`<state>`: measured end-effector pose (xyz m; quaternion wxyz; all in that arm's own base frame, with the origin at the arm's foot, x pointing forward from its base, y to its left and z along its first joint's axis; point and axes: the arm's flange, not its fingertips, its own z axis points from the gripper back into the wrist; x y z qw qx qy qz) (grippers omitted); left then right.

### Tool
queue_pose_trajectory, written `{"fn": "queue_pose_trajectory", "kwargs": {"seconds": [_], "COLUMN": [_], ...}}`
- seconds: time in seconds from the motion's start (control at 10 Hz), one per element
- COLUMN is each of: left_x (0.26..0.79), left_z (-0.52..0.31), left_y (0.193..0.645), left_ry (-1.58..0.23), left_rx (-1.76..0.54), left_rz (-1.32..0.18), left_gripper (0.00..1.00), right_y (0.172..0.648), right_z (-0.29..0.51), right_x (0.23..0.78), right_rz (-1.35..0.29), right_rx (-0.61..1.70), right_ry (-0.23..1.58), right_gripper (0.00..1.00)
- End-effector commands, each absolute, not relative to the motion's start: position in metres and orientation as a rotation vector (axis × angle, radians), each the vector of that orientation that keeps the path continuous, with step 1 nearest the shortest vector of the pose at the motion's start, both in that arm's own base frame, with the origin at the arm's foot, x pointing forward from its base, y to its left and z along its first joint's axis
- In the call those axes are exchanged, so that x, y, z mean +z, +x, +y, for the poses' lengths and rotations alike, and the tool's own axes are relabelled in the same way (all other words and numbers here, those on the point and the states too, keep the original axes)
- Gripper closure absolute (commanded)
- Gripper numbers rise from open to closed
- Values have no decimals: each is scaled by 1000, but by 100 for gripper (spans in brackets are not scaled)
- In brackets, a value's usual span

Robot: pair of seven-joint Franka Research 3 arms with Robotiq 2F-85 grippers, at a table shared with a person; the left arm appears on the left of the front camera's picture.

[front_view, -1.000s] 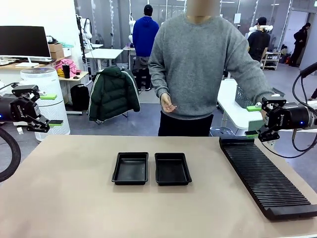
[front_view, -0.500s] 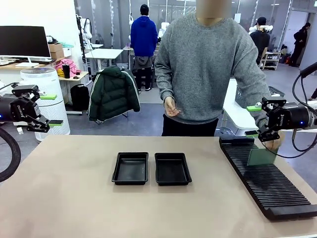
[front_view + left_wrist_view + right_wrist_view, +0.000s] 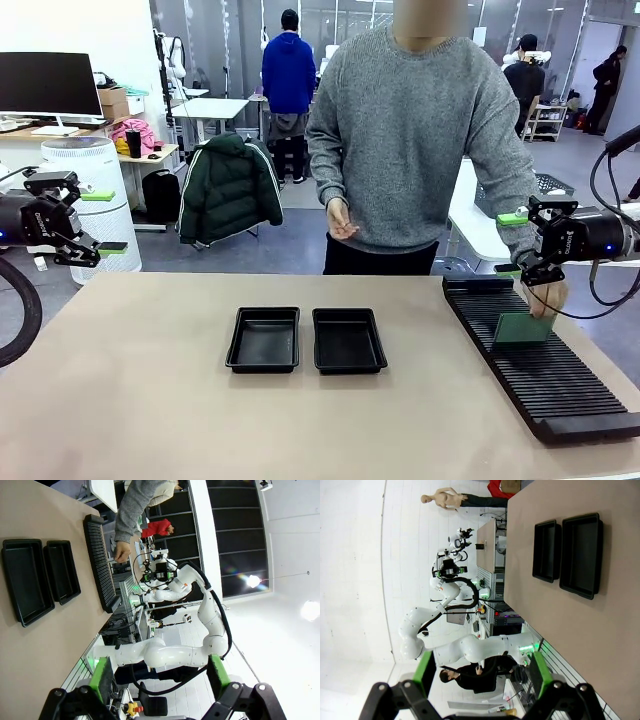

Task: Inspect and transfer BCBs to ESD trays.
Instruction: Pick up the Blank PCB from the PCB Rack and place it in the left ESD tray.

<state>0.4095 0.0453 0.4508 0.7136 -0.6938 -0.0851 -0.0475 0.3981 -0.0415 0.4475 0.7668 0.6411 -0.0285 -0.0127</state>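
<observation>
High above tabletop (image 3: pixel 150 400), held left fingers (image 3: pixel 112 247) and right fingers (image 3: pixel 512 218) apart, empty; best waited until hand (image 3: pixel 545 297) released board (image 3: pixel 522 328) in rack (image 3: pixel 550 380).

In the front view the person's wrist is hidden behind the fingers (image 3: pixel 509 269) of the right gripper (image 3: pixel 511 244). Their hand (image 3: pixel 546 297) covers the upper right corner of the BCB (image 3: pixel 520 329), whose lower edge is sunk out of sight in the slotted rack (image 3: pixel 545 375). The counter (image 3: pixel 150 400) runs off the bottom edge. In the left wrist view, what the hand (image 3: pixel 121 555) holds is too small to tell.
</observation>
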Motion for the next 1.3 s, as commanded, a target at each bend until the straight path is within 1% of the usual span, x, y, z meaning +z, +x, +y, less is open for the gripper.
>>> {"fn": "queue_pose_trajectory", "kwargs": {"seconds": [0.0, 0.9, 1.2], "left_x": [451, 451, 451], "left_z": [46, 46, 46], "left_y": [409, 409, 409], "left_ry": [-1538, -1538, -1538], "left_rx": [-104, -104, -104], "left_rz": [-189, -189, -189], "left_gripper": [0, 0, 0], "right_y": [397, 398, 397], "right_z": [-41, -42, -55], "right_x": [449, 447, 486], "right_rz": [-64, -62, -114], "right_rx": [-24, -28, 11], "right_ry": [1392, 1392, 1327], "right_gripper": [0, 0, 0]}}
